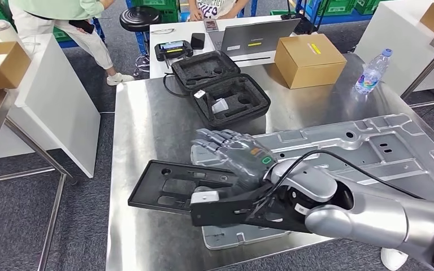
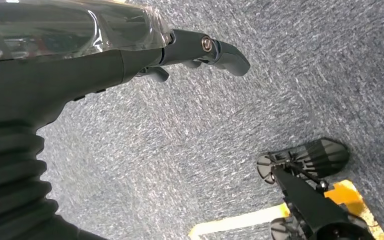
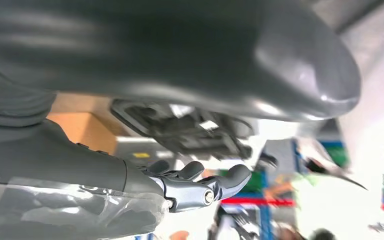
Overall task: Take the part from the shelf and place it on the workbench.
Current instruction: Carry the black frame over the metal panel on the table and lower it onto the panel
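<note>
Placement is the step in hand, by my reading; the right hand sits at centre frame in the head view, over the steel workbench, its fingers extended in the air past the far edge of the black part, a flat moulded plate with cut-outs that lies low and left of centre; the hand is open and does not grip the plate; in the right wrist view the fingers are extended and only slightly curled, with a dark blurred mass above them that I take to be the thumb. The part's left end reaches toward the bench's left edge, and its right end lies by a large grey metal casting that fills the lower right of the bench. Further up the frame stand an open black foam case, a cardboard box and a water bottle, all well apart from the part. The left hand hangs over carpet, fingers loosely extended and holding nothing. Next, I judge, the right hand must leave the plate where it lies and move clear without dragging it.
</note>
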Robot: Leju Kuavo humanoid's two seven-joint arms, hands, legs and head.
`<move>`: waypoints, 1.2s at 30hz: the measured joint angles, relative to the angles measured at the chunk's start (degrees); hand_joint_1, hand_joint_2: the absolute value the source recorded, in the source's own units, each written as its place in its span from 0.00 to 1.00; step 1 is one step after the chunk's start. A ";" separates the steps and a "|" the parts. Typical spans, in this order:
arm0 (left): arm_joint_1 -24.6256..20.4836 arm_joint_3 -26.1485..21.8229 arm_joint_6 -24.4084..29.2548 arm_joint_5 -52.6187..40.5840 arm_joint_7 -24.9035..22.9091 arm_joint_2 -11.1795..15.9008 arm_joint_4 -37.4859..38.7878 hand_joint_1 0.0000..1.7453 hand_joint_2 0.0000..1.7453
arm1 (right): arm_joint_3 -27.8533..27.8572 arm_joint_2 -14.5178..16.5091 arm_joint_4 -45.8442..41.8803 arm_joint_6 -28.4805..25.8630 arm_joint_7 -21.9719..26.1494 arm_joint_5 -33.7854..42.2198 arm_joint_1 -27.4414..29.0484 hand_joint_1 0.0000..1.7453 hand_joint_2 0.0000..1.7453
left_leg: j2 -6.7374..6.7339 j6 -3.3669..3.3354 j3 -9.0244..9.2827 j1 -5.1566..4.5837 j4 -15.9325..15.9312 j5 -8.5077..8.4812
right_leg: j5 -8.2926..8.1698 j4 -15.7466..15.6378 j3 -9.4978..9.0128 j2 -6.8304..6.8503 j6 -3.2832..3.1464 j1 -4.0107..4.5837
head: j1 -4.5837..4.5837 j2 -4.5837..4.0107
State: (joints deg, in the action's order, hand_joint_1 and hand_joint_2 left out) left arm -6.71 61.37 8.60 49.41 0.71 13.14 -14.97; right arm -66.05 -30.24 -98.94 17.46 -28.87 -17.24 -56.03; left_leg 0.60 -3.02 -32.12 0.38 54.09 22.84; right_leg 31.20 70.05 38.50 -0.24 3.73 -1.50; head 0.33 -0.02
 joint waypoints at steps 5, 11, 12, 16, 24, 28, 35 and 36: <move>-0.05 0.00 -0.13 -0.17 0.37 -0.25 0.00 0.00 1.00 | 0.64 3.51 -0.84 -0.26 1.60 -1.64 -1.40 0.00 0.00 | 0.06 0.63 -0.47 -0.49 0.51 -0.15 | -5.28 -15.09 -7.78 -0.04 -1.16 0.68 | 0.04 0.01; 0.07 0.00 -0.42 -0.03 0.59 -0.62 0.00 0.00 1.00 | 0.70 6.74 -0.90 -0.20 1.49 -2.05 -2.43 0.00 0.00 | -0.08 2.60 -4.64 0.12 9.28 5.35 | -6.60 -15.66 -6.91 0.28 -2.68 0.44 | 0.25 0.01; 0.08 0.00 -0.44 0.03 0.52 -0.66 0.00 0.00 1.00 | 0.66 7.22 -0.82 -0.16 1.23 -2.22 -2.47 0.00 0.00 | -0.09 2.89 -6.38 0.22 13.57 7.36 | -6.75 -15.65 -6.64 0.32 -2.76 0.45 | 0.31 0.01; 0.17 0.02 -0.48 -0.08 0.31 -0.87 0.00 0.00 1.00 | 0.60 8.57 -0.03 -0.87 1.01 -3.18 -2.45 0.00 0.00 | -0.11 2.98 -4.72 0.29 12.57 5.69 | -7.21 -15.60 -6.05 0.36 -2.57 0.48 | 0.34 0.00; 0.16 -0.01 -0.38 -0.22 -0.32 -0.93 0.00 0.00 1.00 | 1.14 9.61 1.37 -2.90 2.06 -4.51 -1.79 0.00 0.00 | -0.17 0.40 1.31 -0.30 -0.74 0.81 | -6.61 -14.20 -4.56 0.29 -0.67 0.64 | 0.25 0.01; 0.02 -0.02 -0.38 -0.13 -1.16 -1.05 0.00 0.00 1.00 | 1.87 9.61 1.84 -3.54 2.47 -5.02 -0.88 0.00 0.00 | -0.35 -0.44 0.62 -0.18 -0.97 -0.07 | 1.39 -0.39 0.53 0.26 -0.26 0.61 | -0.02 0.02; -0.02 0.00 -0.37 -1.12 -2.20 -1.07 0.02 0.00 1.00 | 3.38 9.63 2.42 -5.02 3.04 -6.20 0.35 0.00 0.00 | -0.19 0.74 -0.72 -0.20 0.50 -0.37 | -4.60 -14.50 -8.54 0.05 -0.05 0.08 | -0.02 0.01; -0.03 0.00 -0.35 -1.25 -2.24 -1.05 0.02 0.00 1.00 | 3.60 9.64 2.43 -5.21 3.08 -6.35 0.46 0.00 0.00 | -0.17 1.03 -0.97 -0.27 0.62 -0.52 | -4.61 -14.65 -8.47 -0.03 -0.26 0.21 | -0.01 0.01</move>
State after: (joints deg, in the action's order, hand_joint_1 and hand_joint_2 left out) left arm -6.73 61.37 8.25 48.16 -1.52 12.09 -14.95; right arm -62.45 -20.60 -96.51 12.26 -25.80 -23.59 -55.56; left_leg 0.44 -1.99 -33.09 0.11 54.72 22.32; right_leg 26.59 55.40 30.04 -0.27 3.47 -1.29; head 0.32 -0.01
